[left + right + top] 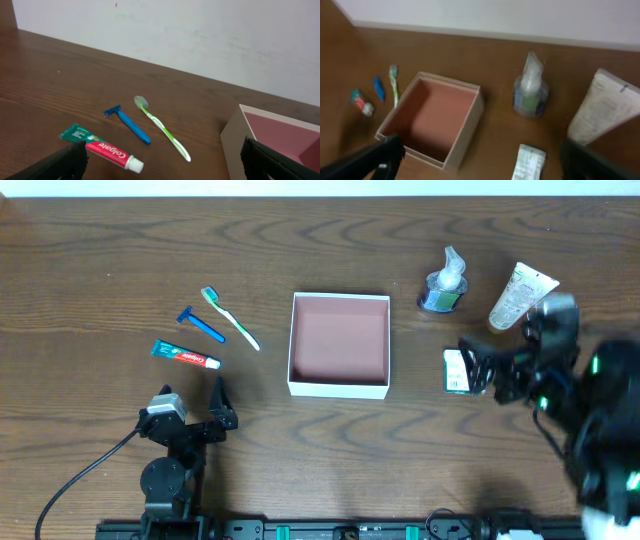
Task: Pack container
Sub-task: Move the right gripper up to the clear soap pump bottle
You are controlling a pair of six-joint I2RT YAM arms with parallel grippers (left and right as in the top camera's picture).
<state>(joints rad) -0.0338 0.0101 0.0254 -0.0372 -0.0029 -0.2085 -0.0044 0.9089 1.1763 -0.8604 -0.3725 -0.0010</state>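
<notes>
The left gripper (pixel 193 396) and right gripper (pixel 474 367) both gape, grasping nothing. The right one, blurred overhead, partly hides the green-white packet (pixel 455 371). The left wrist view cuts off the container (pixel 233 141).

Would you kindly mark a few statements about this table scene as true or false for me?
1. The container has nothing inside it. True.
2. The toothbrush lies in the container. False: it lies on the table to the container's left, beside the razor.
3. The left pincer grips the toothpaste. False: it is open and holds nothing; the toothpaste lies on the table.
4. The bottle stands upright to the right of the container. True.
5. The green-white packet leans against the container's wall. False: it lies flat on the table, apart from the container.
</notes>
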